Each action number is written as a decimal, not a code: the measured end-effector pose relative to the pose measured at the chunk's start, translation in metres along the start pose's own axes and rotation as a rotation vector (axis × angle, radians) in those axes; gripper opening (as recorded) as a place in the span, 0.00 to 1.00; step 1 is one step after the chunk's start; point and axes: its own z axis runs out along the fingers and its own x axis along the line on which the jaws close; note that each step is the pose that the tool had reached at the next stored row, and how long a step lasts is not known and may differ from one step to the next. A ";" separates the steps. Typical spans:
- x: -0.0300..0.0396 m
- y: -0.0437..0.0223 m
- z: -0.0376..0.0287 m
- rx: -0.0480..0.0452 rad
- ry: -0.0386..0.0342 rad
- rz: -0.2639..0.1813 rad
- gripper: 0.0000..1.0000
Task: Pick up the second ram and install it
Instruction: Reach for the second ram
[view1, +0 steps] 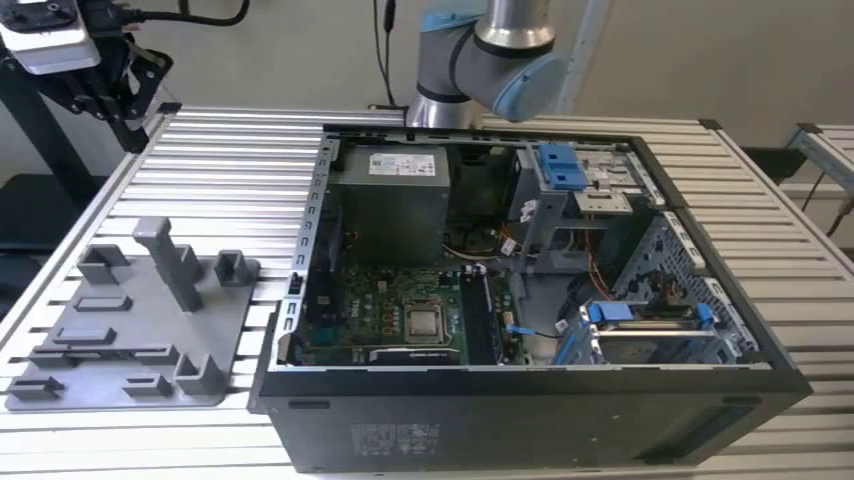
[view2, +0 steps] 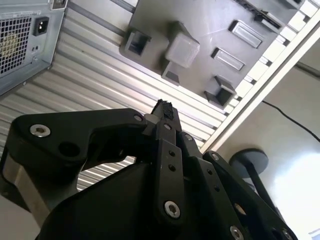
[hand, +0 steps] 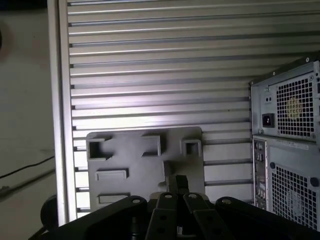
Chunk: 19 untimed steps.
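Nearest the lens in both wrist views is the black linkage of the gripper (view2: 162, 107). We read its fingers (view2: 167, 150) as drawn together to a narrow point, with nothing long gripped between them. In the exterior view the gripper hangs at ten o'clock above the slatted table (view1: 227, 170). It is well apart from both the grey tray (view1: 240, 325) at eight o'clock and the open computer case (view1: 534, 390), which runs from the centre out to four o'clock.

We judge the task barely begun. What we take for the second ram (view2: 267, 20) is a slim dark strip lying in a groove at the far end of the tray in the second wrist view, well away from the fingertips. Neither the pick nor the install has been done. Inside the case the motherboard (view1: 387, 300) lies open from above, with its long black slots (view1: 483, 315) at three o'clock from the processor socket (view1: 424, 322).

Much is hard to settle. The strip is small and seen at a slant, so we cannot be sure it is the board rather than a shadowed groove. In the first wrist view the gripper's own body covers the nearest part of the tray. The slots are dark and crowded by cables, so we cannot tell whether one already carries a stick or how their latches stand.
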 end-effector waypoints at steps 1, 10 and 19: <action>0.0032 -0.0002 0.0000 -0.0001 0.0001 0.000 0.11; 0.0271 -0.0018 -0.0001 -0.0003 0.0008 -0.010 0.11; 0.0438 -0.0030 0.0001 -0.0007 0.0021 -0.036 0.11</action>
